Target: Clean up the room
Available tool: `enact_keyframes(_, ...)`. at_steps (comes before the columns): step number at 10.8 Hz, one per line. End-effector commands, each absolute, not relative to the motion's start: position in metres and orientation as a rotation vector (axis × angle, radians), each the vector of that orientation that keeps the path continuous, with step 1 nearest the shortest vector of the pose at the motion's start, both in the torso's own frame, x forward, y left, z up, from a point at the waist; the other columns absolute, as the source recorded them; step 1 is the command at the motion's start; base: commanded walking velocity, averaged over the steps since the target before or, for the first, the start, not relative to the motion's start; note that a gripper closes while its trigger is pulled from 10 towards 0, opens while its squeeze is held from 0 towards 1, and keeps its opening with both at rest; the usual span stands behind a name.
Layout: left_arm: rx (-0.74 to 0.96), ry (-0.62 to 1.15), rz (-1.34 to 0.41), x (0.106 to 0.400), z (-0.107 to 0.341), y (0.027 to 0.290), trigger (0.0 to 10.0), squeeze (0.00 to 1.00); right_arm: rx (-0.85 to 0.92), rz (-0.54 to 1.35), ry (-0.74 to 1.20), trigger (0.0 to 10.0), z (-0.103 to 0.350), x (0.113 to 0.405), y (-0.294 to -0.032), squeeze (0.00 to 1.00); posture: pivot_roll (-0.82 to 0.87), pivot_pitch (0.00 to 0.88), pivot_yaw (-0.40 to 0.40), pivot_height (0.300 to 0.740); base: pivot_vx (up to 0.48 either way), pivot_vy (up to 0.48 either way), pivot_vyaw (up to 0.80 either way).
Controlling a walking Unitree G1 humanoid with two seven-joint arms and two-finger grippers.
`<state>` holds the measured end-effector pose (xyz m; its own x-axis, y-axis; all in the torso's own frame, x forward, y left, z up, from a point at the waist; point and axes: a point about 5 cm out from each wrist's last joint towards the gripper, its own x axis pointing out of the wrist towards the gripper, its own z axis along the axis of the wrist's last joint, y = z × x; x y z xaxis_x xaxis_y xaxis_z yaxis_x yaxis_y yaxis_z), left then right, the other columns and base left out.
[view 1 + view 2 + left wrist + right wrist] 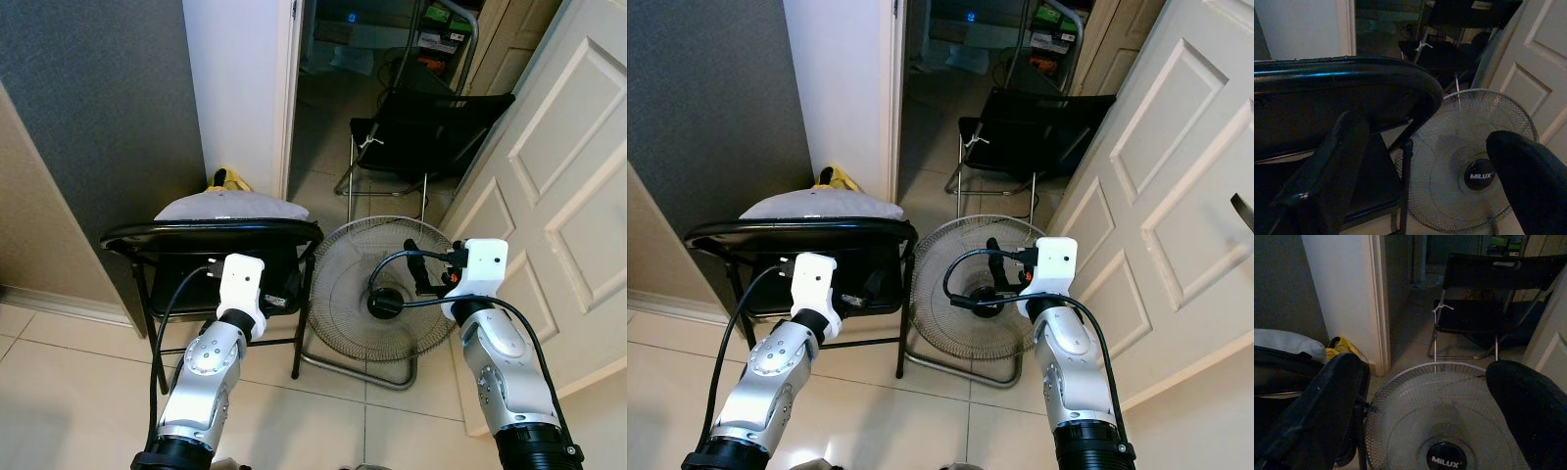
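Where chair (211, 235) backrest blocks, pillow (230, 207) mostly hidden.

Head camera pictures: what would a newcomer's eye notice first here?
Probably the round floor fan, tilted on the tiles beside the white door. To its left stands a black folding chair with a grey cushion on the seat. Both silver arms reach forward, the left gripper toward the chair, the right gripper open above the fan.
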<state>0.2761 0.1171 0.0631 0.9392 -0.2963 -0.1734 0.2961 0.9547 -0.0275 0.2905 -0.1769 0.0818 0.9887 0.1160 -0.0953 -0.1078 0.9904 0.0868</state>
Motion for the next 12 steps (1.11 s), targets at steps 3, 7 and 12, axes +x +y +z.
enact_keyframes(3,-0.072,0.114,-0.057,0.304,0.095,0.163,10.0,0.00,0.103,0.210,0.134,10.0,0.082,0.305,-0.139,0.00,0.07,0.000,-0.129,0.740,0.000,0.000,0.00)
enact_keyframes(7,-0.078,0.102,-0.094,0.305,0.096,0.157,10.0,0.00,0.108,0.168,0.135,10.0,0.080,0.305,-0.145,0.00,-0.02,0.000,-0.023,0.740,0.000,0.000,0.00)
enact_keyframes(12,0.024,0.053,-0.243,0.311,0.107,0.144,10.0,0.00,0.110,0.047,0.101,10.0,0.079,0.302,-0.159,0.00,-0.04,0.000,0.016,0.740,0.000,0.000,0.00)
